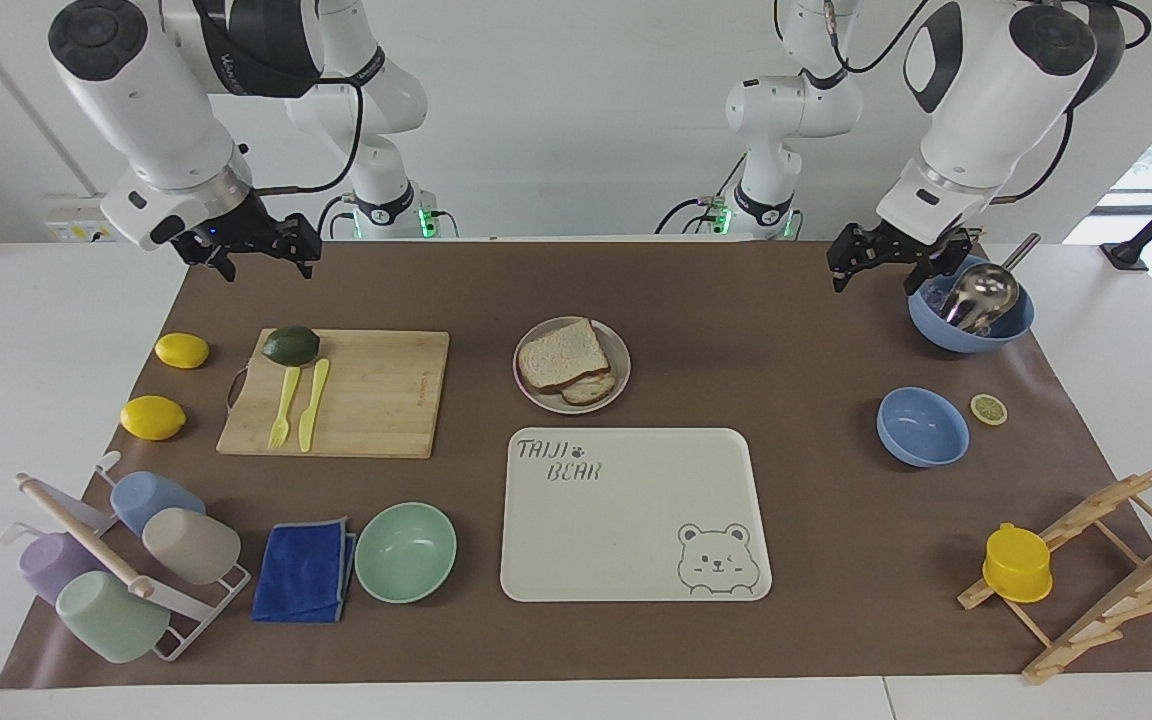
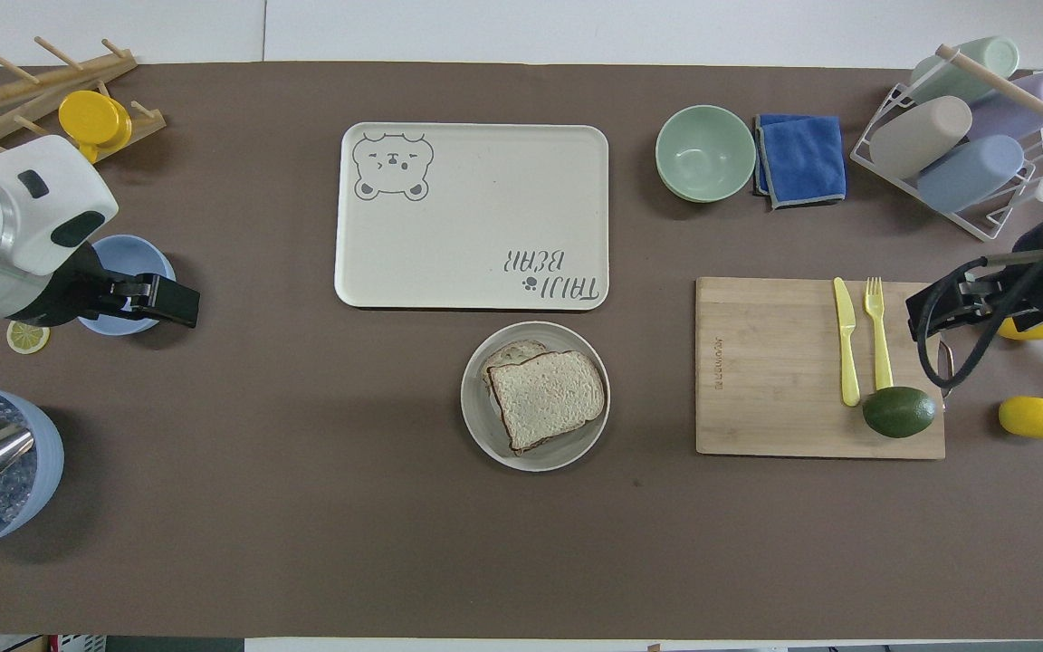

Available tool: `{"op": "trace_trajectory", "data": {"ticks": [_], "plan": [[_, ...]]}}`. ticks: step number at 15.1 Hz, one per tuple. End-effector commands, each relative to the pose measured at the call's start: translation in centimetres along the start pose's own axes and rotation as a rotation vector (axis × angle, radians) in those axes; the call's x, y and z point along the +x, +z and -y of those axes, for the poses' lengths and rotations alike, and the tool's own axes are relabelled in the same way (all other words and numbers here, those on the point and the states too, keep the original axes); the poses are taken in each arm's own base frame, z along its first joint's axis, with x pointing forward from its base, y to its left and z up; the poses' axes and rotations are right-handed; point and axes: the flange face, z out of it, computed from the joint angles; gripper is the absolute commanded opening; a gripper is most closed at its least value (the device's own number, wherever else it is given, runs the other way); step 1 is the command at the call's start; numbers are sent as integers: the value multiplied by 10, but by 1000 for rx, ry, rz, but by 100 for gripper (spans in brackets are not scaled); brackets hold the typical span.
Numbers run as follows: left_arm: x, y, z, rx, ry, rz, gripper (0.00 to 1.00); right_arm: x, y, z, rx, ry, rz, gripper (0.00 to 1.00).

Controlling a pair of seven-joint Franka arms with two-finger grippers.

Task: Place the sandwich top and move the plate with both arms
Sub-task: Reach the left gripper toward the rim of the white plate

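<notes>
Both grippers were open and held nothing: left gripper beside the blue bowl, right gripper above the table.

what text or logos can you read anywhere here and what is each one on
"TAIJI BEAR", with a paw print after TAIJI: printed on the cream tray, which also has a bear face drawn in one corner.
Small mark on the wooden cutting board: too small to read.
Lettering on the right arm's dark upper link: too small to read.
No other text shows.
</notes>
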Motion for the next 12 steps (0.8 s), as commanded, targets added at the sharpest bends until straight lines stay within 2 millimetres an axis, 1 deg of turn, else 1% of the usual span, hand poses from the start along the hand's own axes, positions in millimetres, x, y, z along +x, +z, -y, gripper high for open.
{"op": "trace_trajectory", "data": {"ticks": [1,2,3,4,6,8,9,10,12], "plan": [[-5,26,-24,-32,-40,-34,100,-1,-5,14,-15,-47,-4,100],[-3,34,-37,-34,-69,-47,100,1,-6,12,-16,-49,-19,100],[-2,46,-55,-35,-76,-53,100,2,-7,13,-15,-52,-27,100],[-4,59,-65,-34,-81,-52,100,3,-7,12,-15,-51,-30,100],[-4,77,-69,-38,-81,-53,100,4,-6,13,-14,-51,-32,100],[-3,107,-90,-39,-62,-55,100,3,-6,18,-13,-59,-31,100],[-2,121,-101,-45,-62,-67,100,3,-6,18,-12,-56,-26,100],[-2,139,-112,-64,-60,-61,100,3,-6,15,-10,-53,-26,100],[0,168,-136,-98,-52,-46,100,3,-5,3,-3,-33,-27,100]]}}
